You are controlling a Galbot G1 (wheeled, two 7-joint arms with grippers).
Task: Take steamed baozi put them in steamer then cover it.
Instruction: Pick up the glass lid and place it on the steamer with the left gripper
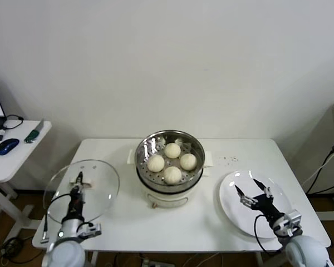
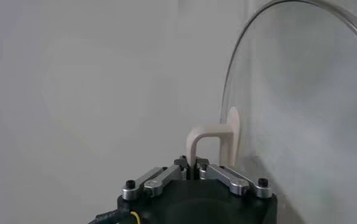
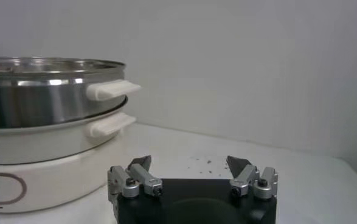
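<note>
Head view: a side desk [image 1: 14, 158] flanks the tabletop [image 1: 172, 222]. Left claw [image 1: 78, 182], pinching the cover [image 1: 82, 191] by its handle [image 2: 210, 141], holds it tilted above the tabletop's left edge. Four steamed baozi [image 1: 172, 162] fill the central steamer [image 1: 170, 158]. Right claw [image 1: 255, 189], spread, hovers over a white plate [image 1: 234, 208].

Cover [image 2: 300, 91] cut off by left wrist frame
</note>
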